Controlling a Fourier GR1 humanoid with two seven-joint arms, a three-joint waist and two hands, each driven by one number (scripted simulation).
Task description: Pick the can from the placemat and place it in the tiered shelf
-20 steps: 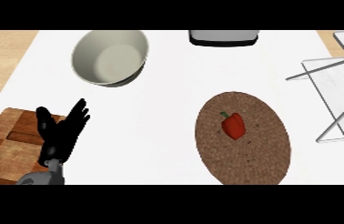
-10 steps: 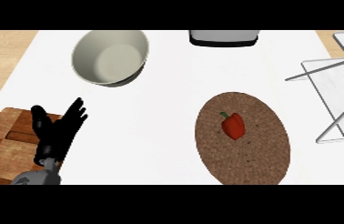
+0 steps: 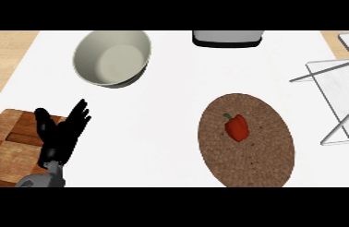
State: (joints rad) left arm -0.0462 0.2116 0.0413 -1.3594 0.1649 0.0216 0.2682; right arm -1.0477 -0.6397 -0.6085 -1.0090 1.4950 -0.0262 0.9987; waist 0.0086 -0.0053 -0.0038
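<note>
Only left hand (image 3: 63,134) visible, tiered shelf (image 3: 330,87) cut off

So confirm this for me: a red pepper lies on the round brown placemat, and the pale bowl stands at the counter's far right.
One thing is wrong. In the head view the red pepper does lie on the round brown placemat, but the pale bowl stands at the counter's far left, not far right. The wire shelf is what shows at the right edge.
</note>
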